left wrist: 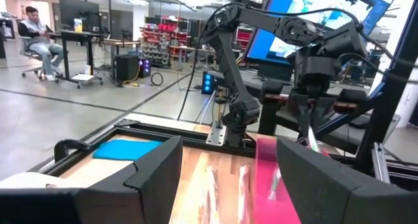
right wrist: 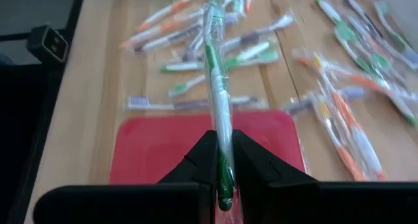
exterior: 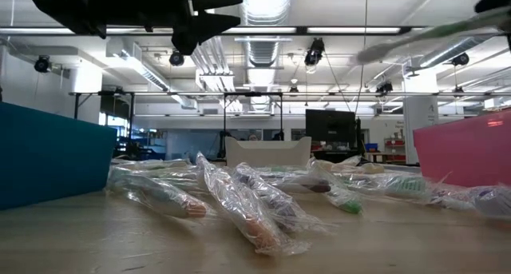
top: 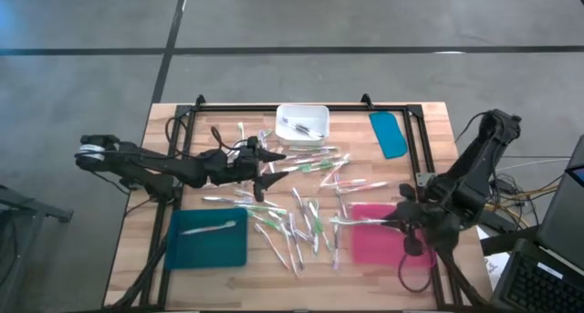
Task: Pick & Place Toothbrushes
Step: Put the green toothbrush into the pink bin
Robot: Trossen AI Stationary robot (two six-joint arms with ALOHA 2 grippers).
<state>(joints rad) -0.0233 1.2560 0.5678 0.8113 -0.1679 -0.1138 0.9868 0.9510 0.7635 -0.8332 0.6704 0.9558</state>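
Observation:
Many wrapped toothbrushes [top: 301, 208] lie loose on the wooden table between the trays; they also show in the low view as a pile [exterior: 239, 198]. My right gripper [top: 401, 224] is shut on one green-and-white toothbrush [right wrist: 219, 87] above the pink tray [top: 374, 245]. My left gripper [top: 274, 158] hovers open over the far part of the pile, nothing between its fingers [left wrist: 157, 178]. One toothbrush [top: 208, 228] lies flat on the teal tray [top: 208, 245]. A few more lie in the white bin [top: 302, 121]. My right gripper pinches the toothbrush by one end [right wrist: 223, 160] between its two fingers. The fingers slant down from the table's right side. The toothbrush runs on past the fingertips along their line, toward the table's left. It is lifted clear over the pink tray [right wrist: 163, 149].
A flat blue tray [top: 390, 133] lies at the far right. A black frame [top: 301, 106] edges the table's far side and both sides. Cables [top: 511, 181] run beside the right arm's base. A person sits at a desk far off in the room [left wrist: 36, 34].

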